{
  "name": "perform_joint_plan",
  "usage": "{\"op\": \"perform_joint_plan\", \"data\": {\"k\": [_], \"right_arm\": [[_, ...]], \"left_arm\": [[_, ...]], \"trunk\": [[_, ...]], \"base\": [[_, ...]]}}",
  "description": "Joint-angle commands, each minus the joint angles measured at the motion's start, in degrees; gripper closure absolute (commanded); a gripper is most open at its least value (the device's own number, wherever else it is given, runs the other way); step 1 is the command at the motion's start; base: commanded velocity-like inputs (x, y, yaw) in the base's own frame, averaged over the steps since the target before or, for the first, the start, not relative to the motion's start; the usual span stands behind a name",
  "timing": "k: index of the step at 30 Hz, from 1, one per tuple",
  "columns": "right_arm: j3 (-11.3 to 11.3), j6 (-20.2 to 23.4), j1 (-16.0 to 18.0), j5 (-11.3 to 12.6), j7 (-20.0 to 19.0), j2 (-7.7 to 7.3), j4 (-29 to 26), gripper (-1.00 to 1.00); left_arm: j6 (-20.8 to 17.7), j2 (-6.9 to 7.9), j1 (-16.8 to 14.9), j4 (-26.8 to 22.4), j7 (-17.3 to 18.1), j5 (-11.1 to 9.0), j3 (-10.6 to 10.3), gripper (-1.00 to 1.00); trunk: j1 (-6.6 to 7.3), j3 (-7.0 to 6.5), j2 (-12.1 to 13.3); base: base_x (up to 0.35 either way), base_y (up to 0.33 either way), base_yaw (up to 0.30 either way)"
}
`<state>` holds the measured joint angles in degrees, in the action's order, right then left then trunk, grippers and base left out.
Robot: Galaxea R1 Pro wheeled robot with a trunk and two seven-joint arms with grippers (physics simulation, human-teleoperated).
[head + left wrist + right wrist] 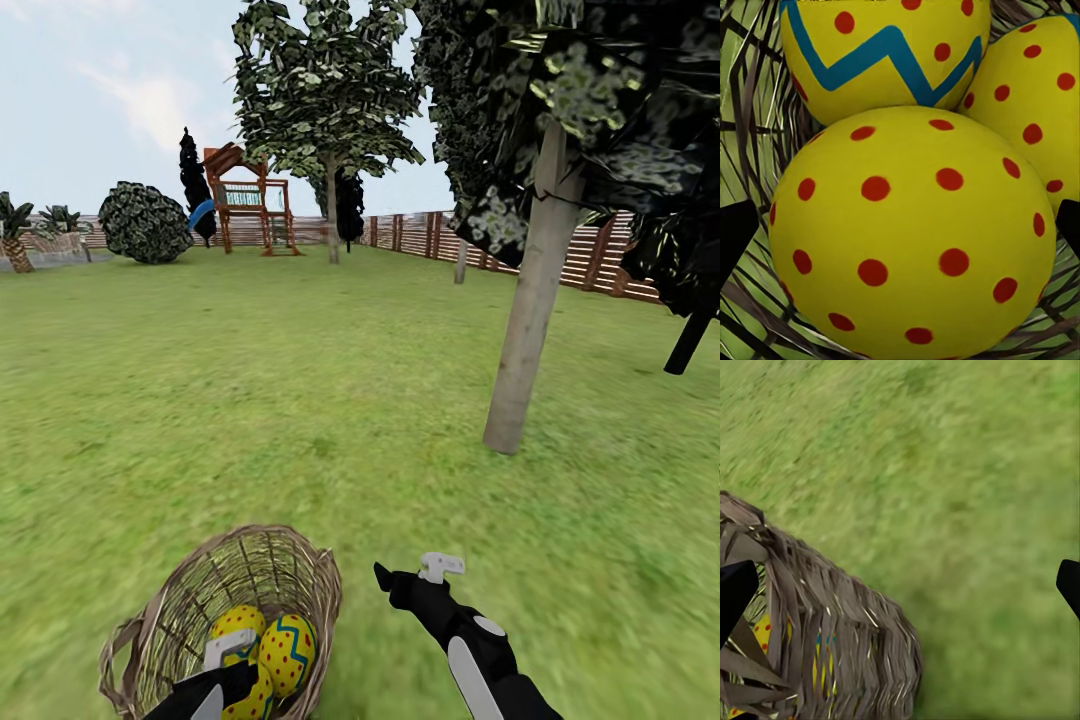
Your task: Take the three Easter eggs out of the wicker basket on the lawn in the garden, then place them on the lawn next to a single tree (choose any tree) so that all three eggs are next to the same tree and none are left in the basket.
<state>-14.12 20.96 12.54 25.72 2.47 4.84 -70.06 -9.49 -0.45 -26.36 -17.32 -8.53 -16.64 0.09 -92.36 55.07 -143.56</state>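
Item: three eggs, all inside the basket on the lawn. My left gripper, jaws spread, straddles the nearest egg for pickup. My right gripper waits beside the basket, jaws apart. Tree stands beyond the basket.

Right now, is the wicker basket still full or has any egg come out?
Full: all three eggs sit inside the wicker basket, packed together in the left wrist view. The left hand is open around the nearest one.

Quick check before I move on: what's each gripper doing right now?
Left gripper: open, fingers either side of an Easter egg inside the wicker basket.
Right gripper: open, empty, over the lawn beside the basket.
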Motion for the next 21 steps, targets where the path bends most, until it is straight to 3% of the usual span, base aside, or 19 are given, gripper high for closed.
{"op": "perform_joint_plan", "data": {"k": [1,21], "right_arm": [[0.0,0.2,0.0,0.5,0.3,0.00,-0.1,-1.00],[0.0,0.2,0.0,0.5,0.3,0.00,-0.1,-1.00]], "left_arm": [[-0.3,0.00,0.0,-0.2,-0.3,-0.3,0.0,-1.00],[-0.4,0.01,0.0,-0.2,-0.2,-0.4,0.0,-1.00]], "trunk": [[0.01,0.06,0.0],[-0.17,1.61,-0.1]], "base": [[0.000,0.000,0.000],[0.000,0.000,0.000]]}}
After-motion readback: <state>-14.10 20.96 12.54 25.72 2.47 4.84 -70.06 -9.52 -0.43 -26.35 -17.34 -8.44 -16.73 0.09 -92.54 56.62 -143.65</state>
